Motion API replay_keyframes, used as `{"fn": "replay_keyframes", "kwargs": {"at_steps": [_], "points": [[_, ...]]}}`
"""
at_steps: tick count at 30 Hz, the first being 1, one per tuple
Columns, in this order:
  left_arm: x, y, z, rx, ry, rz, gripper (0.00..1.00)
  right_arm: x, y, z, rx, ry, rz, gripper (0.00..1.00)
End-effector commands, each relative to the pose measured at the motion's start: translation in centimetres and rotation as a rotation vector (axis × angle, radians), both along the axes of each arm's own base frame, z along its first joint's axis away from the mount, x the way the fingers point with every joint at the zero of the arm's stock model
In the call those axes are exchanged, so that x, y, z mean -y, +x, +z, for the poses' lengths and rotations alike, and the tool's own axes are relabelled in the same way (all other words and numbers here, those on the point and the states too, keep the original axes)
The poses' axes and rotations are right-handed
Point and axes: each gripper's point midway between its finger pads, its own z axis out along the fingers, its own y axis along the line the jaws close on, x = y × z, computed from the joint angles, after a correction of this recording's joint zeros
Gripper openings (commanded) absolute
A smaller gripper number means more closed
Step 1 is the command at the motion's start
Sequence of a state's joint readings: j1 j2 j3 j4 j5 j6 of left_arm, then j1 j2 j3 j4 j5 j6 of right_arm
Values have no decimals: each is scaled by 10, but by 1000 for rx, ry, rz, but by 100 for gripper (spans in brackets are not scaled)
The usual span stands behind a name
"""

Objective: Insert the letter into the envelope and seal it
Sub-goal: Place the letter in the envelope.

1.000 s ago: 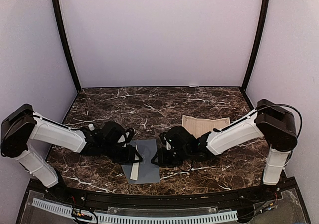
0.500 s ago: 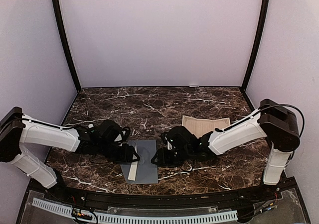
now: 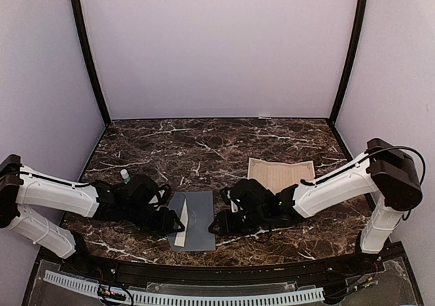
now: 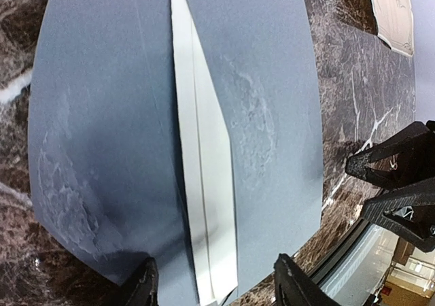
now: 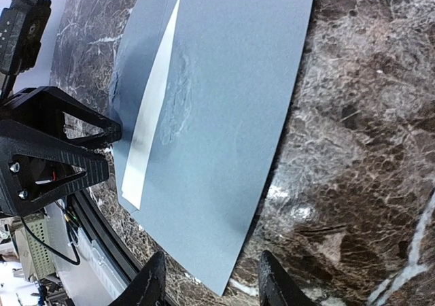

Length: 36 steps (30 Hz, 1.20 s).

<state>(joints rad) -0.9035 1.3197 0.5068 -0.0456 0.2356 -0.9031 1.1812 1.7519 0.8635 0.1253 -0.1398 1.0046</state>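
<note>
Left gripper (image 4: 216,273) spread at envelope (image 4: 102,115) left edge, right gripper (image 5: 213,265) spread opposite, nothing pinched. Likely prying pocket open. Letter (image 3: 281,173) lies apart.

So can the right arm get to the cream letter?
Probably yes. The letter lies flat just behind the right arm, with nothing on it. The right gripper is open and empty beside the envelope, so it likely need only pull back.
</note>
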Motion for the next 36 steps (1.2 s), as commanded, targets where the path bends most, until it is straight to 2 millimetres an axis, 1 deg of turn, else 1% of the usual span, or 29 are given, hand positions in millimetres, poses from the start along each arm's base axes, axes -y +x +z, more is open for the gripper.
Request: {"fn": "replay_keyframes", "kwargs": {"at_steps": [1, 6, 13, 26, 36], "points": [[3, -8, 3, -7, -31, -4, 57, -5, -11, 4, -13, 20, 5, 42], [5, -13, 1, -5, -29, -24, 56, -11, -14, 3, -13, 19, 6, 41], [5, -17, -2, -10, -18, -32, 53, -7, -17, -1, -20, -4, -16, 41], [6, -22, -8, -24, -8, -39, 46, -16, -23, -14, -45, -24, 5, 39], [5, -26, -19, -45, 22, -53, 39, -21, -25, -13, -42, -22, 15, 37]]}}
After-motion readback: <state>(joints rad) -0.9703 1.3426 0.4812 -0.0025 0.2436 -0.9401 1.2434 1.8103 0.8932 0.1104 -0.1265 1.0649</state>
